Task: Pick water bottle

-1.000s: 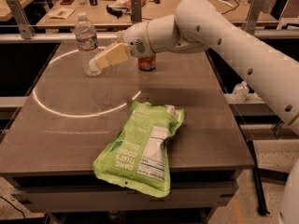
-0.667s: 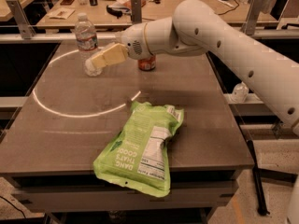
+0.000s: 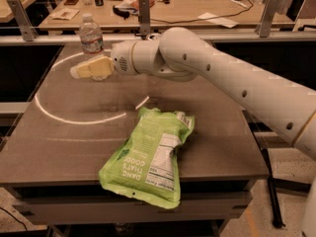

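Observation:
The water bottle (image 3: 91, 36) is clear with a white cap and a label band. It stands upright at the table's far left. My gripper (image 3: 87, 69), with cream-coloured tips, hangs just in front of the bottle and level with its lower part, pointing left. It overlaps the bottle's base in the camera view. It holds nothing that I can see. My white arm (image 3: 212, 73) reaches in from the right across the back of the table.
A green snack pouch (image 3: 148, 157) lies flat near the front middle of the dark table (image 3: 59, 147). A bright ring of light (image 3: 74, 117) marks the table's left side. Behind the table are a rail with posts (image 3: 144, 14) and a cluttered desk (image 3: 187, 4).
My gripper and wrist have moved left, closer to the bottle's base. The red can seen earlier is now hidden behind my arm. The bottle and pouch have not moved.

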